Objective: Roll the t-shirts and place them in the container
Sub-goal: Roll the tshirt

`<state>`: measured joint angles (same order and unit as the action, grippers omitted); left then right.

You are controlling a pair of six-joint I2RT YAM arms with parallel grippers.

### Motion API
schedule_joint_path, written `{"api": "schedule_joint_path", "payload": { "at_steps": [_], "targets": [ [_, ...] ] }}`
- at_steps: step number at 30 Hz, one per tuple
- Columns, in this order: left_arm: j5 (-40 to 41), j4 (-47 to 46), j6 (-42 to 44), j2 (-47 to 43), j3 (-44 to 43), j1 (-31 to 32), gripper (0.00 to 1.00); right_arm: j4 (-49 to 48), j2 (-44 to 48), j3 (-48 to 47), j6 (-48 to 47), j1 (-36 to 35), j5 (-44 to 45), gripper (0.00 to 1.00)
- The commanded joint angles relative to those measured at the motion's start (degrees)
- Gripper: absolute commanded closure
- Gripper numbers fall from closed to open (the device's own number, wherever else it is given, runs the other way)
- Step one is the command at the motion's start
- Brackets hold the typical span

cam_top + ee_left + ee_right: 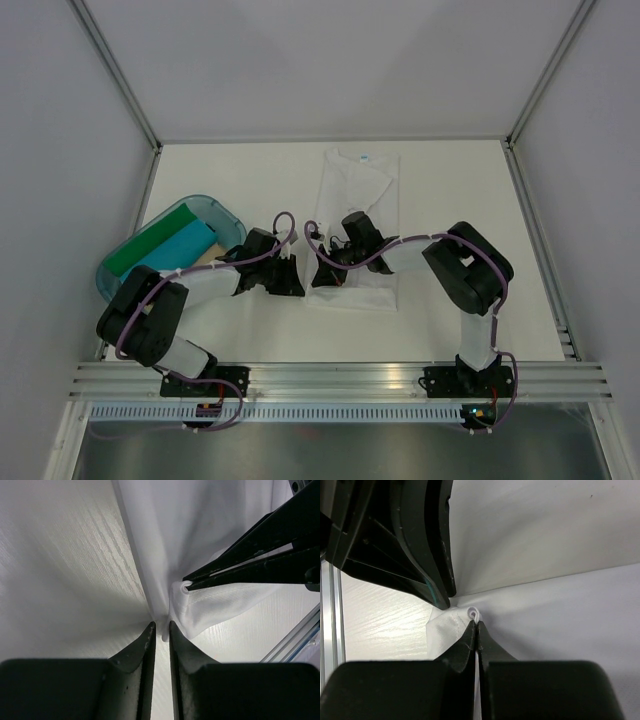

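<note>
A white t-shirt (362,190) lies flat on the table, its blue neck label at the far end. Both grippers meet at its near left corner. My right gripper (322,274) is shut on a small fold of the hem (474,614); its fingers close tight in the right wrist view (476,624). My left gripper (297,276) has its fingertips close together with a nub of the shirt's edge (163,632) pinched between them (162,626). The right gripper's fingers (235,565) show from the side in the left wrist view. The shirt fills part of both wrist views (200,530) (560,605).
A translucent teal tub (112,282) at the left holds a green roll (150,245), a light blue roll (187,245) and a tan piece (207,258). An aluminium rail (340,375) runs along the near edge. Grey walls enclose the table.
</note>
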<state>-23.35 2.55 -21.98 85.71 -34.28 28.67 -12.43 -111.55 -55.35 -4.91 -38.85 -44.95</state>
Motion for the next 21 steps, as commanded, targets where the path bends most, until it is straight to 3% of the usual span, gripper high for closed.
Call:
{"api": "schedule_joint_path", "payload": {
  "at_steps": [1,7,20,21],
  "targets": [
    [-1.8,2.5,1.8,-0.8,1.1,-0.1,0.80,-1.3,-0.4,-0.1,-1.2,-0.2,-2.2,1.00],
    [-1.7,2.5,0.9,-2.1,2.7,0.0,0.97,-3.4,-0.3,-0.4,0.9,0.5,-1.5,1.00],
    [-1.2,2.3,0.8,-3.3,4.3,0.0,0.98,-3.7,-1.6,-1.2,1.9,1.6,-1.5,0.99],
    [-1.3,2.3,0.9,-3.4,4.3,0.0,0.98,-3.2,-2.1,-2.0,1.9,1.5,-1.7,0.94]
  ]
}}
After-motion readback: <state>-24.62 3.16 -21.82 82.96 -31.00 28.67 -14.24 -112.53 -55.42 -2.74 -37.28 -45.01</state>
